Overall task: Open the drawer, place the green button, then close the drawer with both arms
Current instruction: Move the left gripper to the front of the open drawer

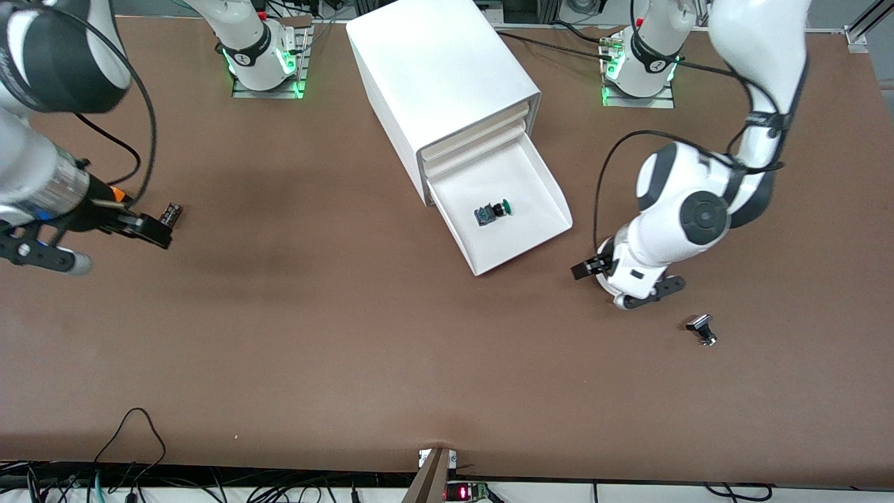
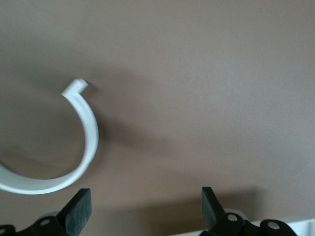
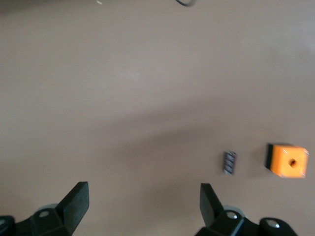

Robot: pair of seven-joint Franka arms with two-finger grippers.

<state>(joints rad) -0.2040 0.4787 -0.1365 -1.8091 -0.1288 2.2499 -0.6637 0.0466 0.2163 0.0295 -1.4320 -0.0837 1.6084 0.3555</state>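
The drawer (image 1: 489, 246), lowest in the white cabinet (image 1: 433, 63), stands pulled out. The button (image 1: 493, 212) lies on its side inside it, green cap toward the left arm's end. My left gripper (image 1: 626, 285) hangs open and empty over the table beside the drawer's front corner, toward the left arm's end. In the left wrist view a white C-shaped piece (image 2: 86, 132) curves ahead of the left gripper (image 2: 146, 206). My right gripper (image 1: 98, 246) waits open and empty over the right arm's end; the right wrist view shows bare table between the right gripper's (image 3: 144, 202) fingers.
A small black-and-silver part (image 1: 171, 213) lies beside the right gripper, seen as the same part (image 3: 229, 162) next to an orange box with a hole (image 3: 288, 160). Another black-and-silver part (image 1: 702, 329) lies nearer the front camera than the left gripper.
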